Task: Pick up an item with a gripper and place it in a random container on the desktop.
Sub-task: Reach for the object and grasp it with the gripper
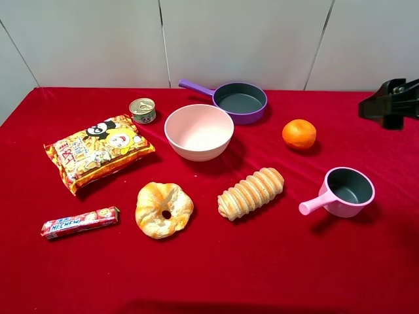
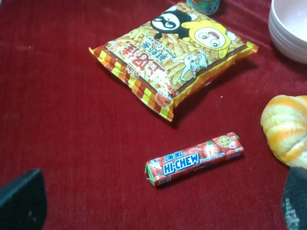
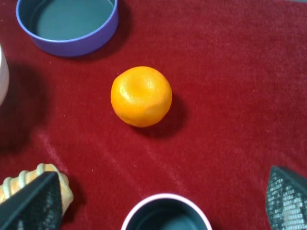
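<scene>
Exterior high view, read left to right across the red cloth (image 1: 209, 281). I am keeping the left gripper (image 2: 158, 201) outside this view. Its wrist camera is showing both fingers spread wide with nothing between them, hanging over the candy (image 1: 80, 222) and near the snack bag (image 1: 98, 152). Neither is wanted, so I am judging this arm to be idling clear of the work. A can (image 1: 142, 110) is standing just behind the bag, and the ring bread (image 1: 163, 209) is lying in front. The bowl (image 1: 198, 131) is sitting upright near the middle, mouth up and empty, which I am judging a good target because it is central and wide. The pan (image 1: 239, 101) is resting behind it, near its rim, and the roll (image 1: 251, 192) is lying in front to the right. The mandarin (image 1: 299, 134) is sitting alone on bare cloth between pan and pot (image 1: 346, 191), touching neither; that margin is leaving room for fingers on both sides. The right gripper (image 3: 158, 203) is hovering on the pot's side of it, fingers fully apart and empty, with the fruit ahead of the gap rather than inside it. I am judging the pick as not yet begun: the next move is calling for an advance over the fruit and a descent before closing.
</scene>
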Robot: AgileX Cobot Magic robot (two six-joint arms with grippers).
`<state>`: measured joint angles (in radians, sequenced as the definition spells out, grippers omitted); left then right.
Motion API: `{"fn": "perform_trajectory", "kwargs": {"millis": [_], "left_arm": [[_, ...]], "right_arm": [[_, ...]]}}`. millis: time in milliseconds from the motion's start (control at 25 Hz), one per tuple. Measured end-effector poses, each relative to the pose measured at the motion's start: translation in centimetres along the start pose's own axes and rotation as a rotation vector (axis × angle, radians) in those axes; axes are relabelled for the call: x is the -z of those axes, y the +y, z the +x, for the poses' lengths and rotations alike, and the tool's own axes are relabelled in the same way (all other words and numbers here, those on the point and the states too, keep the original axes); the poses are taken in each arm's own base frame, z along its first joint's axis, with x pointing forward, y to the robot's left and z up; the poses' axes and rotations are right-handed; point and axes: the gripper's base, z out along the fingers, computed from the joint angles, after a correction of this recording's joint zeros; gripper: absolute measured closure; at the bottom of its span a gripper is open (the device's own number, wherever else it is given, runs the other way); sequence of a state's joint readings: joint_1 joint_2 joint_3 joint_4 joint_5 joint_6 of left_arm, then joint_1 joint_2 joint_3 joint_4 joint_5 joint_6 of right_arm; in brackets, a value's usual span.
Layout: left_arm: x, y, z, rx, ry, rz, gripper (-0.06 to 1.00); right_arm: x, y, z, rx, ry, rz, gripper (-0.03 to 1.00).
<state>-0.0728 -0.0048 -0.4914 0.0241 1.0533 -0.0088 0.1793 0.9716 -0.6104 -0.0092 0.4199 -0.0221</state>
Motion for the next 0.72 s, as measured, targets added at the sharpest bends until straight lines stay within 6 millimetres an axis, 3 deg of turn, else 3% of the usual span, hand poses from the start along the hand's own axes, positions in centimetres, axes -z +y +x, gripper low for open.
{"fn": "perform_trajectory", "kwargs": {"millis": [360,720], "left_arm": [[0.0,0.0,0.0,0.0,0.0,0.0,-0.03],[0.0,0.0,0.0,0.0,0.0,0.0,-0.03]], "right_arm": [[-1.1,0.0,-1.6,0.017,0.0,0.0,0.33],[-3.9,1.3,-3.6,0.059,0.033,-0.046,0.33]]}}
